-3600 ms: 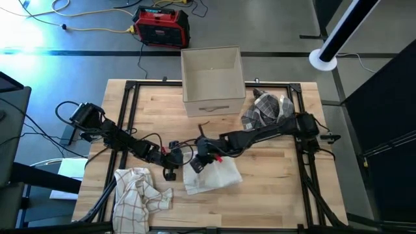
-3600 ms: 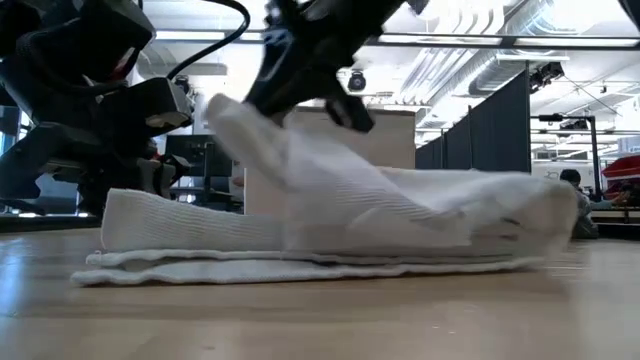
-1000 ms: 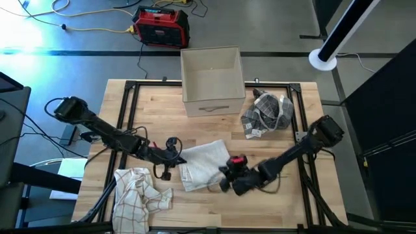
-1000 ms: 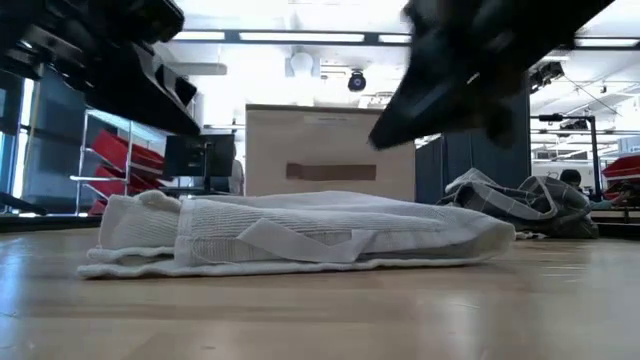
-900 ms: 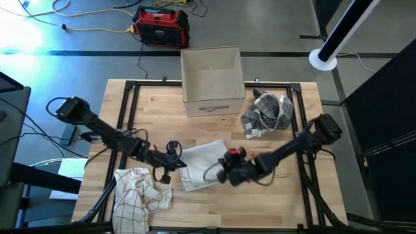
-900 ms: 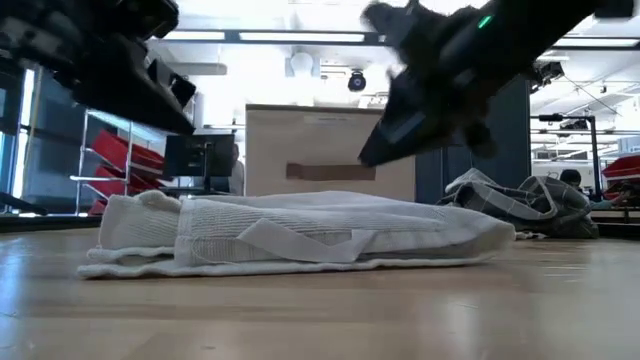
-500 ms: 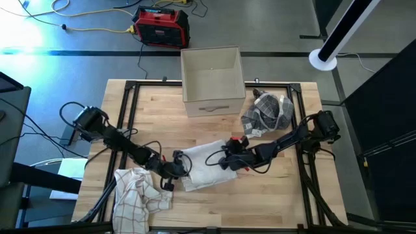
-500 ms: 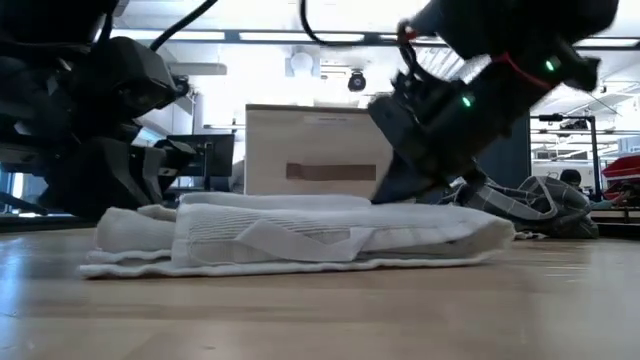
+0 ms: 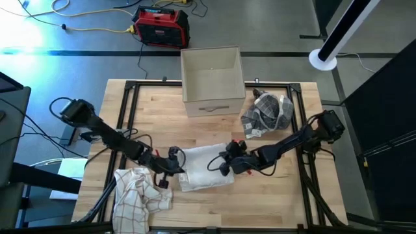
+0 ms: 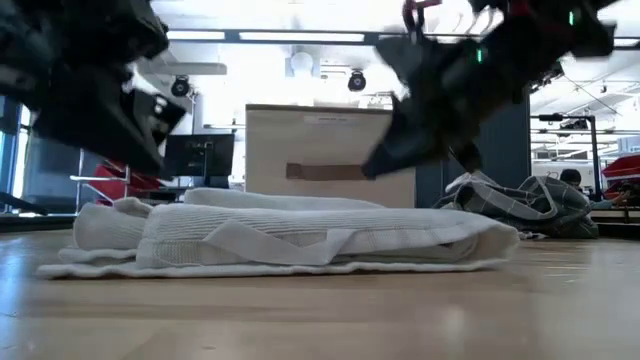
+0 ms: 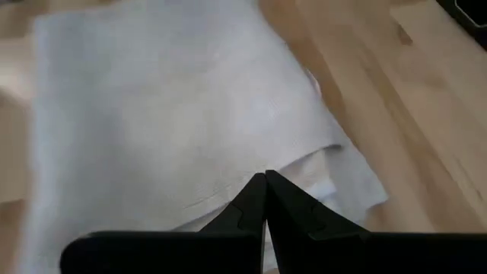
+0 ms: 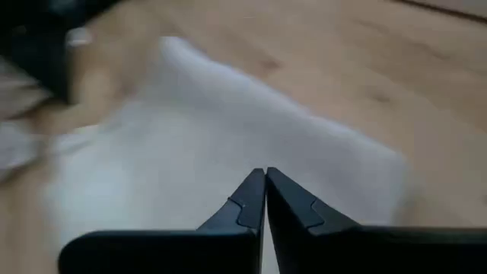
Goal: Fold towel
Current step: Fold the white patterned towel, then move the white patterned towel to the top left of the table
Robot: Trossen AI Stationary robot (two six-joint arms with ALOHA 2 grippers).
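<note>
The white towel [image 9: 203, 166] lies folded in several layers at the table's middle, flat on the wood [image 10: 300, 236]. My left gripper [image 9: 178, 166] is shut over the towel's left end [image 11: 167, 114]. My right gripper [image 9: 222, 163] is shut over the towel's right part [image 12: 228, 137]. In the low view both grippers [image 10: 140, 165] [image 10: 375, 165] hang a little above the towel, with a gap under each. Nothing is between either pair of fingers.
A beige box [image 9: 212, 79] stands at the far middle of the table. A crumpled checked cloth [image 9: 138, 192] lies at the near left, close to my left arm. A grey checked cloth [image 9: 268, 112] lies at the far right. Bare wood lies near and right of the towel.
My right gripper has swung from the towel's near right side onto its right part. My left gripper has gone right onto its left end. Both were down on the towel half a second ago and have since risen off it. The towel's left end now lies spread farther left.
</note>
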